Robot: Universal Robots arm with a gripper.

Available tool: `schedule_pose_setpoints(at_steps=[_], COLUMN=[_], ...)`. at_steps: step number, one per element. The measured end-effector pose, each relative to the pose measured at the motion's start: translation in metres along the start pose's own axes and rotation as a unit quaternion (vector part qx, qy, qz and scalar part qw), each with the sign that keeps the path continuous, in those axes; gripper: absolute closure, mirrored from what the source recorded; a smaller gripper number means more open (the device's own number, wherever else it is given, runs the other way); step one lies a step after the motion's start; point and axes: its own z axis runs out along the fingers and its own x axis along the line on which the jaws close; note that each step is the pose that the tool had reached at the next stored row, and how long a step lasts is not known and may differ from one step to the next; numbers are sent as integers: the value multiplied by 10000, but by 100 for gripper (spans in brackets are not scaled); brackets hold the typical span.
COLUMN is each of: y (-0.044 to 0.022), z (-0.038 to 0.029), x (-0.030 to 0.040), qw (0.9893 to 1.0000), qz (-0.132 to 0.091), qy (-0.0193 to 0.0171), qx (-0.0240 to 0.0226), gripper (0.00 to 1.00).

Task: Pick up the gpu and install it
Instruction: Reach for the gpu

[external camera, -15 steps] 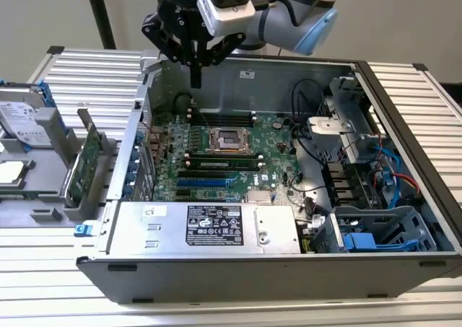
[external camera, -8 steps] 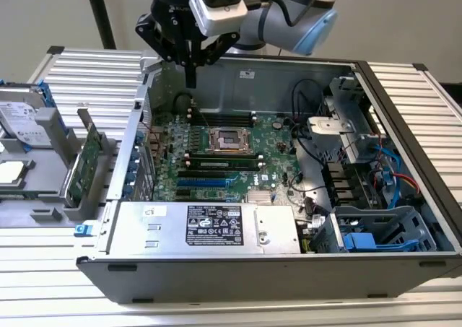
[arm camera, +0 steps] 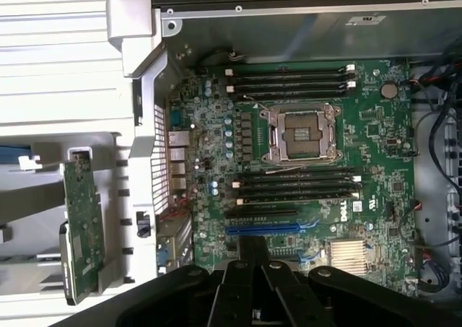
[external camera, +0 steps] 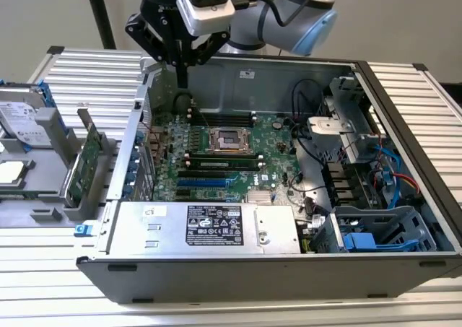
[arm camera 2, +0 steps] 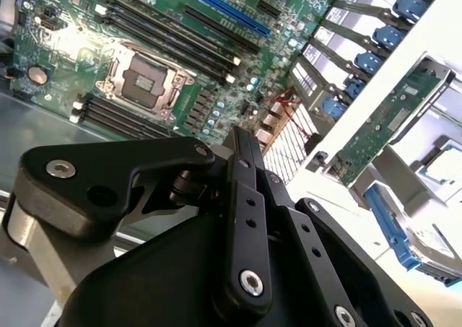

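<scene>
The gpu (external camera: 89,161) stands on edge in a grey holder outside the open computer case (external camera: 253,78), on the exterior view's left, green circuit face showing. Both wrist views show it as a narrow green card (arm camera 2: 386,121) (arm camera: 81,226) beside the case wall. My gripper (external camera: 180,73) hangs above the case's back corner nearest the gpu, over the motherboard (external camera: 224,154), well apart from the card. Its black fingers (arm camera 2: 244,161) (arm camera: 253,249) are pressed together, shut with nothing between them.
Inside the case lie the bare processor socket (arm camera: 299,132), memory slots and a blue expansion slot (arm camera: 263,229). A silver power supply (external camera: 209,226) runs along the front. Cables and blue drive bays (external camera: 375,233) crowd the right. A silver hard drive (external camera: 22,121) sits far left.
</scene>
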Motion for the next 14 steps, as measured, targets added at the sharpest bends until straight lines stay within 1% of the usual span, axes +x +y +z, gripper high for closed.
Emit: schedule_pose_setpoints(at_steps=[14], y=[-12], z=[-3], x=[155], qw=[10000], qz=[0], qy=[0], qx=[0], gripper=[100])
